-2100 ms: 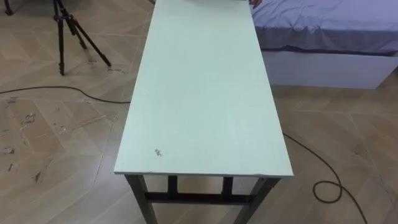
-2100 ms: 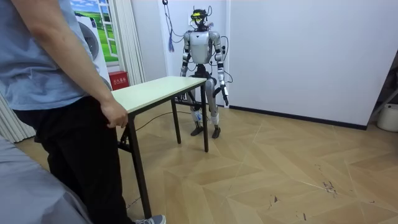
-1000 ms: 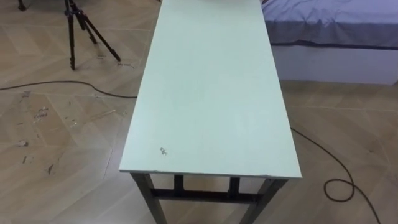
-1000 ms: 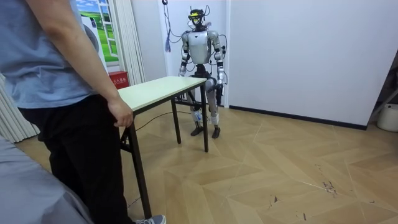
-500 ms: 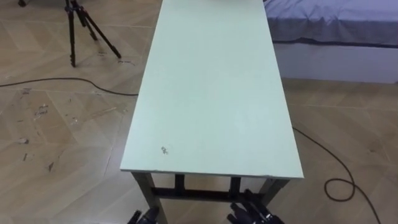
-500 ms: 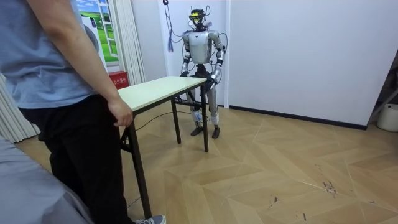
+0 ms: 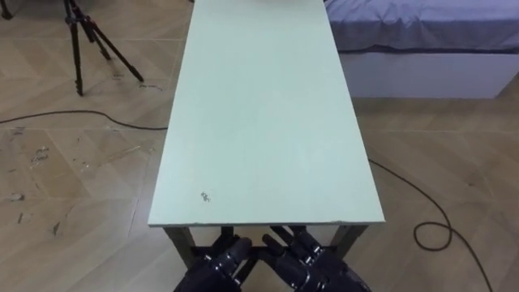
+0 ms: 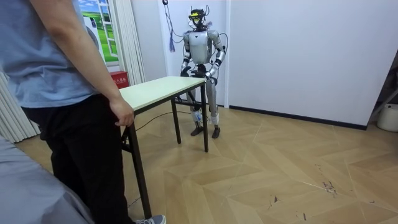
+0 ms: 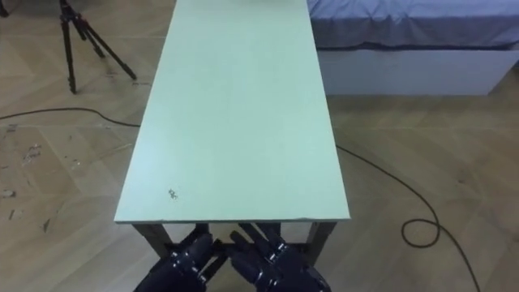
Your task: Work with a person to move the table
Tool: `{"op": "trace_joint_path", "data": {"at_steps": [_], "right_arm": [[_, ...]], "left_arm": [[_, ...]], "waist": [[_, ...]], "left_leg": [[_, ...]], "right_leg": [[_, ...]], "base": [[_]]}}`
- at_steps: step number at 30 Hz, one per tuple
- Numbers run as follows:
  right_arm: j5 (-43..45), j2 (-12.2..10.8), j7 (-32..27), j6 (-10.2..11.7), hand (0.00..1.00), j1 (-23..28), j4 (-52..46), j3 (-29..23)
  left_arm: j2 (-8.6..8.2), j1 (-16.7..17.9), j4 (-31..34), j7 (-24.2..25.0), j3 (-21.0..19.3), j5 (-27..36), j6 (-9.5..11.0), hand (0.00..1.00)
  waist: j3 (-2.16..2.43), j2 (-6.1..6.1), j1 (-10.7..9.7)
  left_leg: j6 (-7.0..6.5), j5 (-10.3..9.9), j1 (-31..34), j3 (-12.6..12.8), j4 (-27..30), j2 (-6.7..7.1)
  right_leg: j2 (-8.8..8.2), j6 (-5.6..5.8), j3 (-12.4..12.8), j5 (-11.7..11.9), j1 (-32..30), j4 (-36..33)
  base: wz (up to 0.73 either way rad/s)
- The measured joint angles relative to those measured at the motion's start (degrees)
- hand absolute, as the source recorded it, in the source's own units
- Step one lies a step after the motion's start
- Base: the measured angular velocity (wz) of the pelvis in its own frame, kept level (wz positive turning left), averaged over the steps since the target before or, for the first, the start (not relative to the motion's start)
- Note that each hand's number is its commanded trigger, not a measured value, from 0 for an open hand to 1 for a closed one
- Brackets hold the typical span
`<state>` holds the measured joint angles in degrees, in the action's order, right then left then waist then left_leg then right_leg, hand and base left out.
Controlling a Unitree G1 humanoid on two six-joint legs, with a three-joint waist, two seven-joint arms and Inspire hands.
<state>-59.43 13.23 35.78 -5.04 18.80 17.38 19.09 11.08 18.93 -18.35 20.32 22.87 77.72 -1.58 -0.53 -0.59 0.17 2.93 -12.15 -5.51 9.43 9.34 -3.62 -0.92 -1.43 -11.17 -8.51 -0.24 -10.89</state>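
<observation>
Pale green laminate top on a dark metal frame: the table (image 7: 259,122) stands with all visible legs on the wooden floor. It runs lengthwise away from the robot, between a tripod (image 7: 81,40) on the left and a bed (image 7: 422,40) on the right.

Change noted: two seconds ago and one second ago the left eye view held no hands. Half a second ago dark fingertips sat at its bottom edge. Now the left hand (image 7: 223,264) and right hand (image 7: 304,259) are both up, side by side, just below the near short edge. Their fingers are stretched forward toward the underframe, loose, wrapped round nothing. I cannot tell whether the fingertips touch the frame.

In the room view the robot stands at the far end of the table, where its arms hung lower before; they are now raised to that end. The table has not shifted against the floor. At the opposite end the person (image 8: 56,93) keeps one hand (image 8: 121,114) on the edge, as before.

Judgement: this is the reach, with no grip taken and no lift begun. The fingers must next hook under the top and close before any carry. A black cable (image 7: 430,231) lies looped on the floor to the right, a possible snag once walking starts.
</observation>
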Motion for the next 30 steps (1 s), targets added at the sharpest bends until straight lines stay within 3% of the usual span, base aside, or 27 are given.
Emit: {"op": "trace_joint_path", "data": {"at_steps": [4,14,21,24,30], "right_arm": [[-0.39,1.16,-0.11,-0.11,0.0,-0.86,-0.08,0.2],[-1.8,3.01,-1.41,-1.25,0.0,-3.22,-0.13,2.08],[-3.69,3.73,-3.68,-1.33,0.0,-4.07,-0.43,2.19],[-3.79,4.21,-4.43,-1.32,0.0,-4.31,-0.42,2.23],[-10.31,4.49,-6.58,-2.12,0.0,-3.99,-0.33,1.84]], "left_arm": [[1.19,-0.56,4.24,-0.08,-0.06,3.2,-0.61,0.0],[3.11,-3.08,4.91,-2.39,-0.22,6.34,-1.02,0.0],[3.5,-3.24,4.88,-5.24,-4.75,13.76,-0.85,0.0],[3.38,-3.42,4.92,-6.48,-5.07,15.71,-0.9,0.0],[3.19,-4.06,4.1,-8.19,-5.42,16.66,-1.8,0.0]], "waist": [[-0.04,-0.23,-0.05],[-0.39,0.33,0.06],[-0.67,-0.33,0.49],[-0.47,-0.73,0.97],[-0.91,-1.54,1.41]], "left_leg": [[0.0,0.0,-0.15,-0.06,-0.1,-0.06],[0.0,0.0,-0.24,-0.16,-0.16,-0.07],[0.0,0.0,-0.27,-0.16,-0.14,-0.08],[-0.01,0.0,-0.59,-0.14,-0.13,-0.08],[-0.01,0.01,-2.1,-0.12,-0.17,-0.22]], "right_leg": [[0.04,0.0,0.05,0.0,0.07,0.02],[0.03,0.0,0.03,0.0,0.02,-0.48],[-0.04,-0.13,-0.04,0.16,-0.18,-0.92],[-0.01,-0.15,0.06,0.17,-0.01,-0.94],[0.13,-0.3,0.23,0.27,1.18,-0.8]], "base": [[0.0],[0.0],[0.0],[-0.02],[-0.03]]}}
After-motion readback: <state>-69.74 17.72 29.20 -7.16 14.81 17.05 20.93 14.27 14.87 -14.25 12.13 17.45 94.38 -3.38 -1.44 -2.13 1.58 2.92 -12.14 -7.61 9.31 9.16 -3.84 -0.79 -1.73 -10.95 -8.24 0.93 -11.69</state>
